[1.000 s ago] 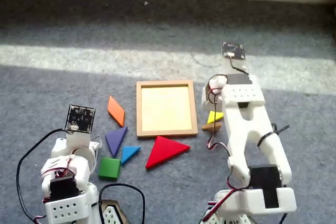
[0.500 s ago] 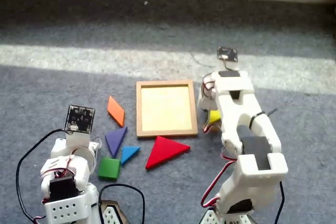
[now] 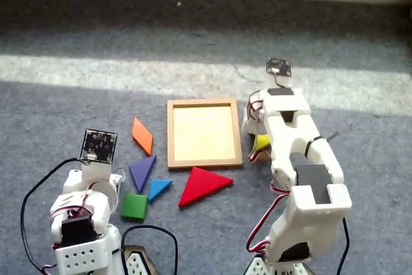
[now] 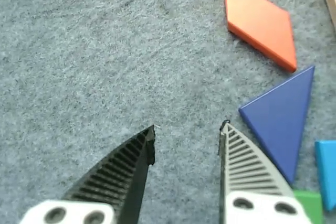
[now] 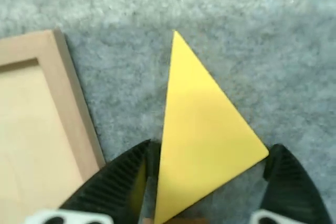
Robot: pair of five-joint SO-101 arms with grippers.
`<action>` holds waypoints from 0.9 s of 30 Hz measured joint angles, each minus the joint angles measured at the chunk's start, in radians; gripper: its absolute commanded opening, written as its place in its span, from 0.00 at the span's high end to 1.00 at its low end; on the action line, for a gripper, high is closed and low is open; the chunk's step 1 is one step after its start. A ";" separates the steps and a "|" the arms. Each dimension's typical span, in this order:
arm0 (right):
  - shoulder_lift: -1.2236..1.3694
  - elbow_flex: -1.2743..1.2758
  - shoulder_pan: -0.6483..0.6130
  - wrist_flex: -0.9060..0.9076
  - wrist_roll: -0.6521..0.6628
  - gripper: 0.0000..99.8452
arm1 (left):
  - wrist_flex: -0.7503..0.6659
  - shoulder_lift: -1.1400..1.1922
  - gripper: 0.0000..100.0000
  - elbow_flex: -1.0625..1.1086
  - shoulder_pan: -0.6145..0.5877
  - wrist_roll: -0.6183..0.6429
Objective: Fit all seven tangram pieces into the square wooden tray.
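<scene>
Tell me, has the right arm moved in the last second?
Yes. In the high view the right arm has shifted toward the wooden tray, and it now covers more of the yellow triangle.

**Grey felt-covered desk (image 3: pixel 90 43).** At centre, square wooden tray (image 3: pixel 171 134). To its left: orange parallelogram (image 3: pixel 142 136), dark blue triangle (image 3: pixel 142 170), light blue triangle (image 3: pixel 158 188), green square (image 3: pixel 134 206). Below it: red triangle (image 3: pixel 202 185). To its right: yellow triangle (image 3: pixel 261 142), possibly overlapping a brown piece (image 3: pixel 257 156).
</scene>
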 measured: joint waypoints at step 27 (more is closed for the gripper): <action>0.018 -0.061 0.034 -0.015 0.037 0.70 | 0.000 0.000 0.79 0.000 0.000 0.000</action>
